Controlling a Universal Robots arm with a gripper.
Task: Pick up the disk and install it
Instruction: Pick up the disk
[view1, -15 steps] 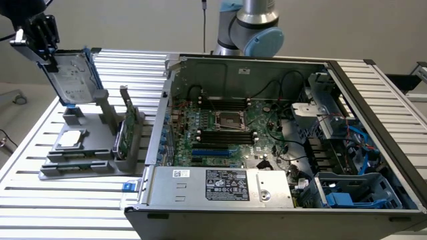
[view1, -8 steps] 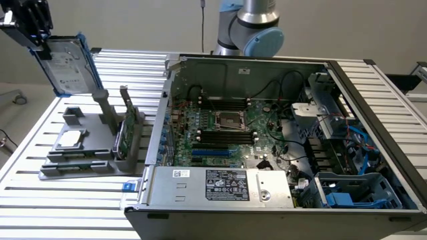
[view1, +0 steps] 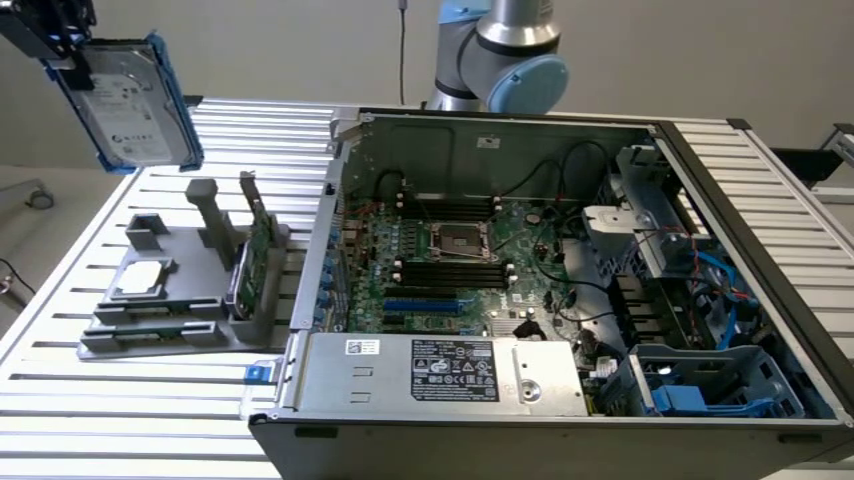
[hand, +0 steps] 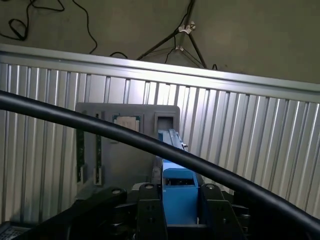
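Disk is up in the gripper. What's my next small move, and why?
Probably translate toward the exterior view's right, over the open computer case: the gripper holds the disk raised clear above the grey holder, well off to the side of the case.

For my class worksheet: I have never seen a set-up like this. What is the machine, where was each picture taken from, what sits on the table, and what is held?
The machine is a robot arm with a gripper. One picture comes from a camera off the arm; the other from a camera on its wrist, looking past the gripper. On the slatted metal table stands an open computer case, motherboard exposed. At the exterior view's left sits a grey holder carrying a small silver processor chip and an upright green circuit card. The gripper is shut on the disk, a hard drive with blue side rails, held in the air above the table.
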